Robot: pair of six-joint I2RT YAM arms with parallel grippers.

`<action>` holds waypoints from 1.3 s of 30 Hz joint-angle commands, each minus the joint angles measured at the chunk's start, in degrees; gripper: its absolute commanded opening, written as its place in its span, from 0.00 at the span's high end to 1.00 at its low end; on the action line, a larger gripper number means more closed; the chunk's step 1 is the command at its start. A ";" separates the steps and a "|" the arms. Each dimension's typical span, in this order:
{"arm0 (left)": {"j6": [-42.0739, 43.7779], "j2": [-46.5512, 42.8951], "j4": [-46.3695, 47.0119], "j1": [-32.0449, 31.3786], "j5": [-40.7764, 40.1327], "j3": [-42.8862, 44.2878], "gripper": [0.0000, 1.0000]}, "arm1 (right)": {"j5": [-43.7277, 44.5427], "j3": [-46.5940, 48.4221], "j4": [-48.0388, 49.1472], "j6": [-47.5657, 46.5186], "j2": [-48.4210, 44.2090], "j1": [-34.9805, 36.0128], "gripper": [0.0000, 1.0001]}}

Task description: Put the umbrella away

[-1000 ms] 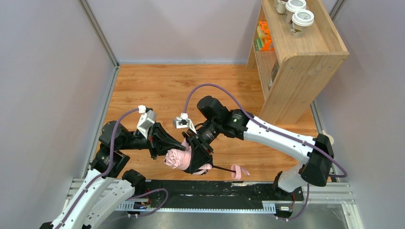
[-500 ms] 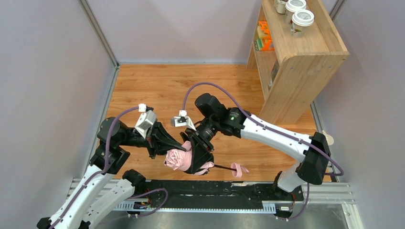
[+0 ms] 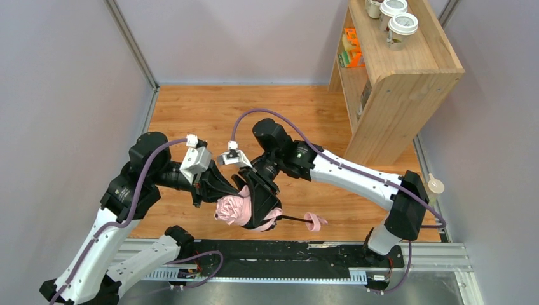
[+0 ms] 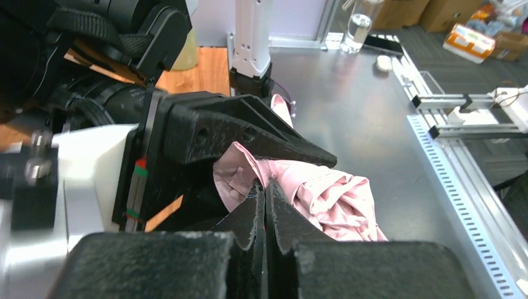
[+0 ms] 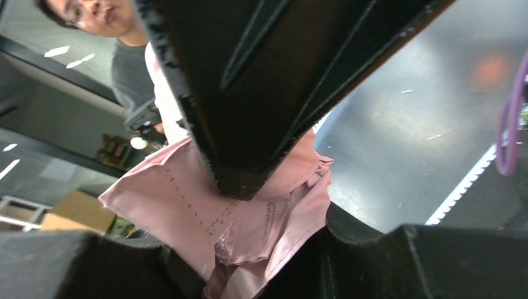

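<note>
We see the pale pink folding umbrella [image 3: 232, 210] held up between the two arms, over the near strip of the wooden floor [image 3: 203, 114] and just beyond the black rail [image 3: 286, 251] at the arms' bases. Its canopy is bunched into a loose pink wad. The thin black shaft [image 3: 293, 220] juts out to the right and ends in the small pink handle [image 3: 313, 222] with its wrist loop.

The right hand [image 3: 259, 210] reaches in from behind and is partway closed around the bunched canopy, with a black finger on either side of the fabric. The left hand [image 3: 224, 190] meets the wad from the left. Its fingers [image 4: 277, 218] are pressed fully together, and in the left wrist view they seem to pinch a fold of pink fabric at their tips, though the contact is partly hidden.

At the far right stands a wooden shelf unit [image 3: 407, 76] with lidded paper cups [image 3: 403, 25] on top.
</note>
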 commanded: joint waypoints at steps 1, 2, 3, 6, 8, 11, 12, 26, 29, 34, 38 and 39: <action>13.29 2.14 -10.62 -6.61 9.37 7.00 0.99 | 8.03 1.30 7.83 19.61 6.67 -2.03 1.00; 14.86 2.58 -13.94 -7.50 8.22 7.78 0.99 | 7.07 1.22 11.69 23.83 7.11 -1.94 1.00; 18.10 3.54 -15.62 -9.86 6.03 8.48 1.00 | 5.93 1.30 14.51 26.65 7.55 -1.94 1.00; 19.98 4.69 -18.10 -13.83 3.29 8.40 1.00 | 5.48 3.05 16.56 28.87 8.95 -2.55 1.00; 21.38 5.66 -19.59 -17.51 1.09 8.40 1.00 | 4.77 4.46 17.26 30.10 10.19 -2.56 1.00; 23.75 7.24 -23.01 -20.77 -1.97 9.36 1.00 | 4.51 5.70 17.09 30.37 10.72 -2.82 1.00; 24.19 7.50 -23.72 -22.00 -3.55 9.63 1.00 | 4.25 5.61 17.18 30.37 10.63 -2.82 1.00; 12.61 -3.72 -14.51 -24.47 -31.66 8.15 0.62 | 18.91 9.82 -27.35 -8.71 7.38 -5.81 1.00; 10.14 -6.99 -13.35 -24.56 -37.48 7.61 0.58 | 24.37 8.34 -29.84 -12.95 4.66 -5.89 1.00; 7.06 -10.41 -12.83 -24.56 -49.96 5.07 0.50 | 31.30 5.44 -30.02 -15.51 0.09 -5.98 1.00; 4.25 -12.27 -10.98 -24.47 -59.78 1.72 0.50 | 39.81 4.21 -31.15 -17.60 -2.37 -5.98 1.00; 3.03 -12.53 -11.24 -24.47 -66.26 0.94 0.50 | 42.71 4.03 -32.29 -19.09 -3.16 -5.98 1.00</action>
